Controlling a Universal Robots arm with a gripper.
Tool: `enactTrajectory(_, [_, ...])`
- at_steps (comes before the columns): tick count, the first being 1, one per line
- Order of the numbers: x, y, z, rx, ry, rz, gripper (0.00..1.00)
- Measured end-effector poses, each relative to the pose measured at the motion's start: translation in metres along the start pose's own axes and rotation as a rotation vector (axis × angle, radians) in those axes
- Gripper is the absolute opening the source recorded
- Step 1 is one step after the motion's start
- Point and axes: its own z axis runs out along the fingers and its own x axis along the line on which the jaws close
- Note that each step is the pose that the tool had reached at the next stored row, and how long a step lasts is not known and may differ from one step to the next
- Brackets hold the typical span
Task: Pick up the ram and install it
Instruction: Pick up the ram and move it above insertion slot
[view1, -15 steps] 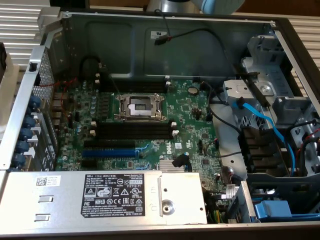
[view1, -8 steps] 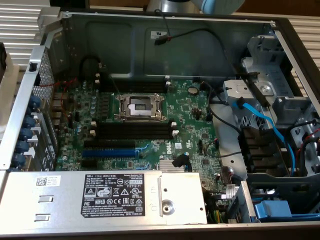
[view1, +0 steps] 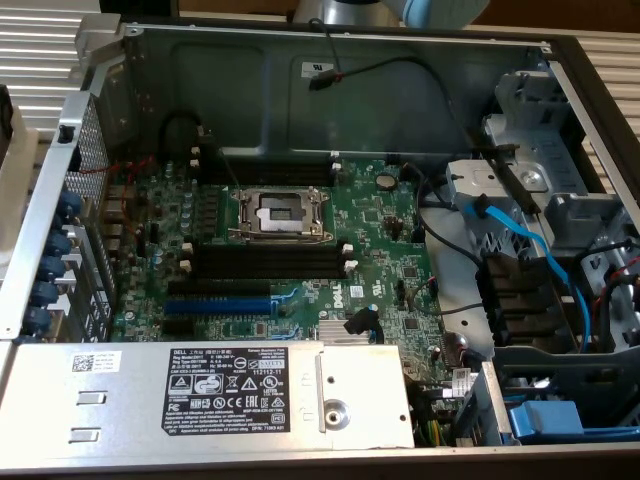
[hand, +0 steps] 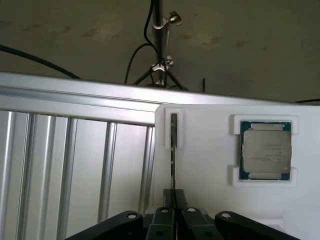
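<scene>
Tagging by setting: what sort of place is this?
Probably a lab bench for computer assembly: an open desktop case, its motherboard bare, and a white tray holding the ram and a processor.

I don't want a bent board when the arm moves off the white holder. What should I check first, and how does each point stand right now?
1. Grip: the gripper is shut on the ram, which runs edge-on between its fingers: ok.
2. Ram free of the white holder: its far end sits in the holder's notch: not ok.
3. Processor out of the way: it lies in its own recess, apart from the gripper: ok.
4. Memory slots on the board unoccupied: ok.
5. End clips swung open: cannot tell.
</scene>
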Motion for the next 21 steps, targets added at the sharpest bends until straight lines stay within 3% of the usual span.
enactTrajectory(12, [0.001,0.0002,-0.0548,-0.0011,0.0115,0.000,0.12])
enactTrajectory(21, [0.001,0.0004,-0.0956,-0.0016,0.0162,0.000,0.12])
